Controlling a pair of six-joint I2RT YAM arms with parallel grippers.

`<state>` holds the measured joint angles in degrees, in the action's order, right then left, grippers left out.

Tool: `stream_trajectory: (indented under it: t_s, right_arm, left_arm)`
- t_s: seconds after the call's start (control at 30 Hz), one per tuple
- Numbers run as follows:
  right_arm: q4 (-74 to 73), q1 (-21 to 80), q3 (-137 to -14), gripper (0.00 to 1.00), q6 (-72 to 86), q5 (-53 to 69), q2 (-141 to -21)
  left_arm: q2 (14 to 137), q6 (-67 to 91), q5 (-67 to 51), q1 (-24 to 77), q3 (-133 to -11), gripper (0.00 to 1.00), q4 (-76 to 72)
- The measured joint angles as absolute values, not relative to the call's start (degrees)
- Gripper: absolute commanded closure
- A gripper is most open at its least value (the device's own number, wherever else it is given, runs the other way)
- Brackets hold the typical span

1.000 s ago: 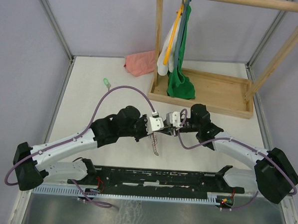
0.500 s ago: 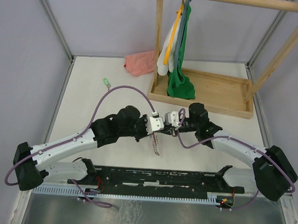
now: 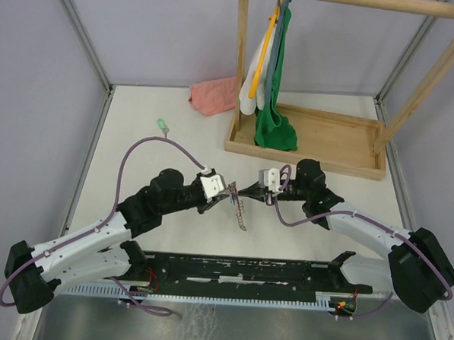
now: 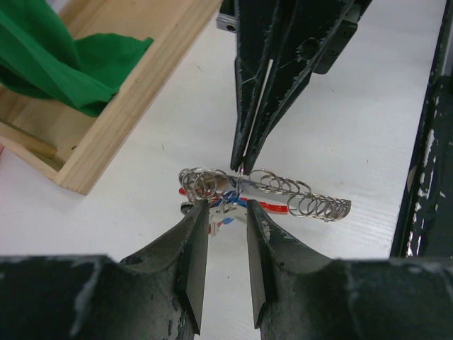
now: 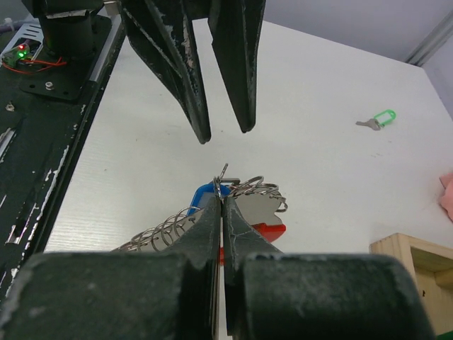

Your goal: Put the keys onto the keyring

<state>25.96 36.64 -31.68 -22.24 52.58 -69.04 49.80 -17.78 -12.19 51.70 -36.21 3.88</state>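
Two grippers are seen tip to tip. The keyring point(image 4: 297, 195) is pinched at its ring by the clamped right gripper point(image 5: 220, 200), with the blue key point(image 5: 204, 195) against it. The left gripper point(image 4: 224, 209) is spread apart, grasping nothing. The green key point(image 3: 161, 125) is seen well apart. A green cloth point(image 3: 275, 132) is held in the wooden tray point(image 3: 319, 161).

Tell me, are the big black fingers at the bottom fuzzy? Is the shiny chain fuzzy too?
Left wrist view: the close left fingers look soft, but the keyring is sharp, with bright glints. Right wrist view: the right fingers blur too, while the far green key looks clear. Top external view: even light, faint shadows.
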Motion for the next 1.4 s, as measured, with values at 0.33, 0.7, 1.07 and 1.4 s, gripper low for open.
stream_trajectory:
  t_s: [0.33,0.7,1.07,1.4]
  right_arm:
    - [30.39,35.48,-29.17,0.99,-20.58,52.27,-66.52]
    - [30.76,35.35,-29.10,0.99,-20.82,53.54,-65.30]
    - [27.05,35.33,-29.10,0.99,-22.72,55.79,-63.44]
    - [25.61,35.33,-29.12,0.99,-23.68,57.01,-63.44]
  left_arm:
    - [47.42,-12.01,-22.72,43.24,-28.25,0.63,-10.61]
    - [50.15,-11.38,-33.50,40.58,-27.75,0.65,-16.43]
    - [53.15,-11.40,-38.89,39.44,-27.79,0.67,-16.36]
    - [54.43,-11.40,-41.65,39.18,-28.95,0.72,-16.40]
